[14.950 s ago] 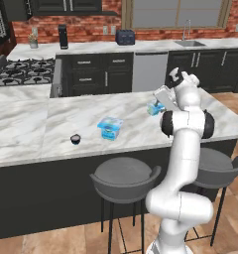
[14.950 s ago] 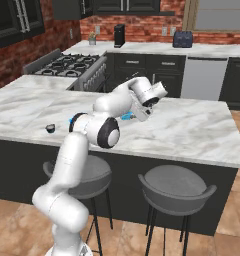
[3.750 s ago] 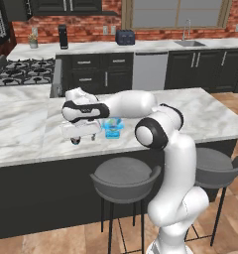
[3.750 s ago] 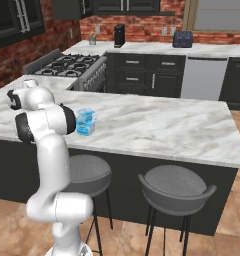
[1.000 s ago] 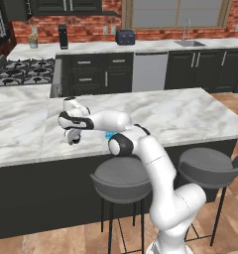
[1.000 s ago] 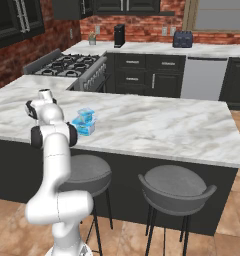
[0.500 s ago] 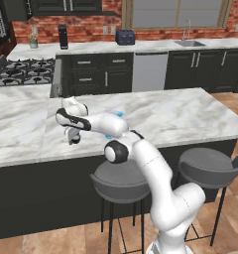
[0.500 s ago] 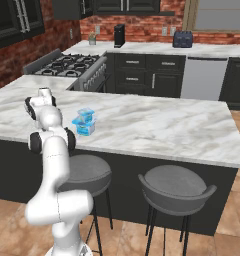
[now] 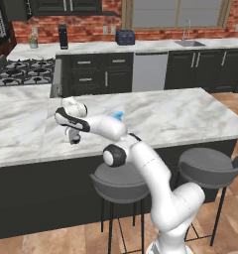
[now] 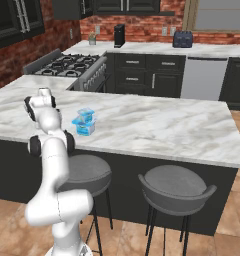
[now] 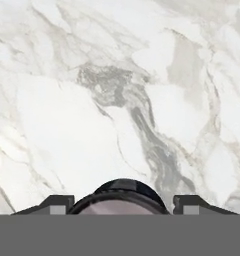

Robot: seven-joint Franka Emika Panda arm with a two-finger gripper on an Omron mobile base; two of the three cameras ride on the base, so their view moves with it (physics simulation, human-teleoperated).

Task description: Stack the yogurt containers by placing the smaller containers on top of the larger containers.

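The tiny dark round cup (image 11: 124, 196) with its pale top sits on the marble island, low in the hand view, between my two finger tips (image 11: 55, 204). My gripper (image 11: 123, 205) is open; the jaws flank the cup closely, with a thin gap on the right side. In the left base view my gripper (image 9: 71, 135) points down over the dark cup (image 9: 75, 141) near the island's left front. The medium clear-and-blue cup (image 10: 85, 114) stands on the wide light-blue tub (image 10: 84, 129), to the right of my hand. My forearm hides most of that stack (image 9: 117, 115) in the left base view.
The marble island (image 10: 157, 125) stretches far to the right. Its front edge (image 9: 36, 158) runs just below the cup. Two grey stools (image 10: 176, 190) stand under the island's front. A stove (image 10: 72, 63) lies behind at the left.
My hand has settled down around the tiny dark cup and the jaws have drawn in toward it. The tub has not moved, and the clear-and-blue cup has been placed on it.
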